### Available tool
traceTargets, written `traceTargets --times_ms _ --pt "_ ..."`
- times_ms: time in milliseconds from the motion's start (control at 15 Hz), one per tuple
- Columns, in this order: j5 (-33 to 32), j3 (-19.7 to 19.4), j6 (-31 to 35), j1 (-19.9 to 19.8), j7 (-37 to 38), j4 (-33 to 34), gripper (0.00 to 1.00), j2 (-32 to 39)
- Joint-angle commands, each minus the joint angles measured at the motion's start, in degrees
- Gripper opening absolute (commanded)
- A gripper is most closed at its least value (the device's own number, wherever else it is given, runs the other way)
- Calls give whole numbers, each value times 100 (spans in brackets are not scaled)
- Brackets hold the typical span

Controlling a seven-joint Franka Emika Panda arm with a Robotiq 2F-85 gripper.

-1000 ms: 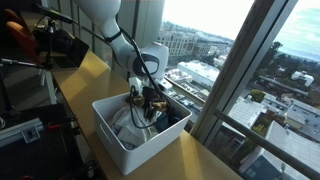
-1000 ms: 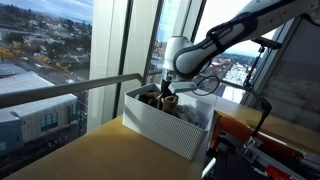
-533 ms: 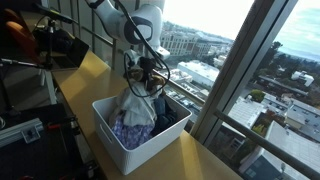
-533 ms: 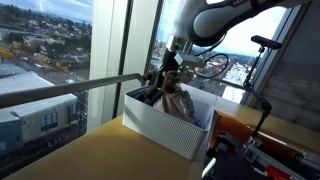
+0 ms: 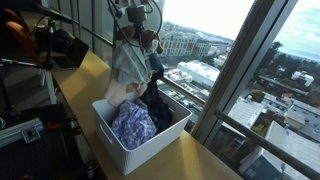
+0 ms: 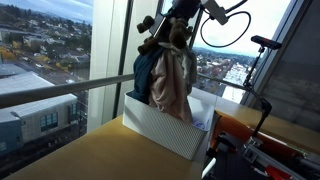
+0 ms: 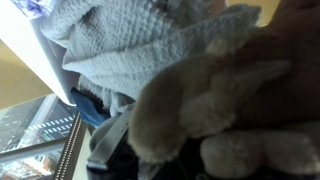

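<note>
Up has gone the claw (image 5: 136,18): a second ago it was down inside the bin, now it sits near the top of both exterior views with a cloth bundle (image 5: 128,62) hanging under it. Fingers are pressed together, pinching the top of that bundle (fabric hides most of the fingertips).

Bundle is clear of the white bin (image 5: 112,150) for most of its length. Its lower end still hangs down inside the bin, and I cannot tell if it touches what lies inside. Several pieces are caught together:
- pale waffle towel (image 7: 150,40), the biggest part
- dark garment (image 6: 145,75) hanging on one side
- tan fuzzy piece (image 7: 225,100) close under the wrist camera

A purple patterned cloth (image 5: 132,126) is left in the bin. Bin stands on the wooden desk (image 6: 95,155) right by the window (image 5: 230,60).

Handling, as a judgement: soft, limp and light, with no stiffness at all, so it drapes and may swing. Not fragile. Risk is a loosely caught piece sliding out, since only the top fold is gripped. Best hold looks like a bunched fold near the top, where layers overlap, not a single loose edge.
</note>
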Motion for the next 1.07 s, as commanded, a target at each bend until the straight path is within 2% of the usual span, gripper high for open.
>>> traceTargets --times_ms 0,400,733,1000 --pt "-318 434 -475 13 288 236 0 -686" --pt "-997 1444 -1600 104 926 1461 0 -928" --pt "-1703 2218 -2715 381 1340 2956 0 -538" --pt "-2425 2642 -3484 760 1575 4054 0 -160"
